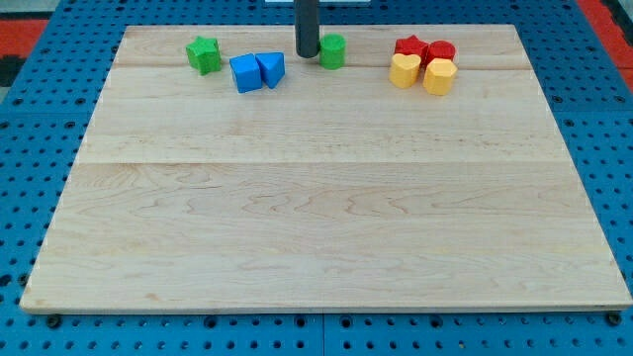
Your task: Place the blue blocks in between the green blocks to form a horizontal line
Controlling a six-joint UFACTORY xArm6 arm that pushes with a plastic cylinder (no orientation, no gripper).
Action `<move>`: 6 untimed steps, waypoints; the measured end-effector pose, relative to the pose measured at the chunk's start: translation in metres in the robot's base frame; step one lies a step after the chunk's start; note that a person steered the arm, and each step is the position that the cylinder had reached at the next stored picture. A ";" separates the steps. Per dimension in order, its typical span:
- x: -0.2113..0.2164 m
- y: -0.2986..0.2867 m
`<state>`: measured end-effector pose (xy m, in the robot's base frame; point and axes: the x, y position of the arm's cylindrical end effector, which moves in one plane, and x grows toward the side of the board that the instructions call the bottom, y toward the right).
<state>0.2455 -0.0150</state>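
My tip [308, 54] is sitting near the view's top on the wooden board [326, 227], just left of the green cylinder [333, 50] and right of the blue blocks; it is a bare rod with no claw, so nothing is being gripped. The blue cube [245, 74] and blue wedge [270, 68] are lying touching each other between the green star [204, 54] and the cylinder, slightly below their line. Two red blocks [424, 48] and two yellow blocks [422, 73] are clustering at the right

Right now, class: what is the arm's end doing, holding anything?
My tip: a bare rod, holding nothing, just left of the green round block.
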 end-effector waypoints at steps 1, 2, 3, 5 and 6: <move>0.000 0.000; 0.000 0.000; 0.000 0.002; 0.000 0.008; 0.000 0.010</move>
<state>0.2451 -0.0049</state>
